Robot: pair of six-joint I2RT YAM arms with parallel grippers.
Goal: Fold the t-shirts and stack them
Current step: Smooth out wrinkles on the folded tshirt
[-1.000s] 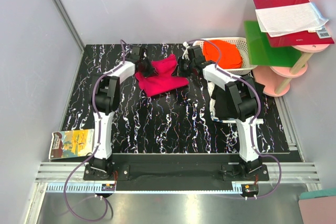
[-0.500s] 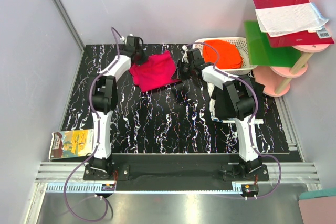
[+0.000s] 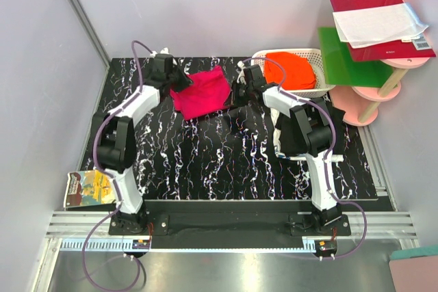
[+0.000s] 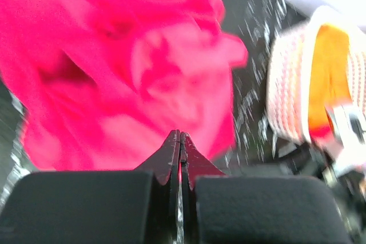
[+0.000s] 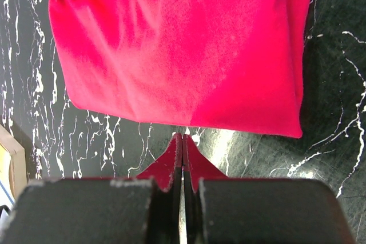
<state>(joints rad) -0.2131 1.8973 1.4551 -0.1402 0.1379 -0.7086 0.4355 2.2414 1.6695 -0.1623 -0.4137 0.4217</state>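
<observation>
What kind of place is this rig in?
Probably a lab test cell, not a home: plain white panel walls, two arms bolted to an aluminium rail, and staged props, a magenta t-shirt and a white basket.

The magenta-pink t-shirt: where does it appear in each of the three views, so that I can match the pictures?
Top external: the magenta-pink t-shirt lies at the far middle of the black table, left of the white basket.
Left wrist: the shirt fills the left and centre, blurred.
Right wrist: the shirt fills the upper part, lying flat.
Shared landmark: the black table with white veins, seen in all three views.
</observation>
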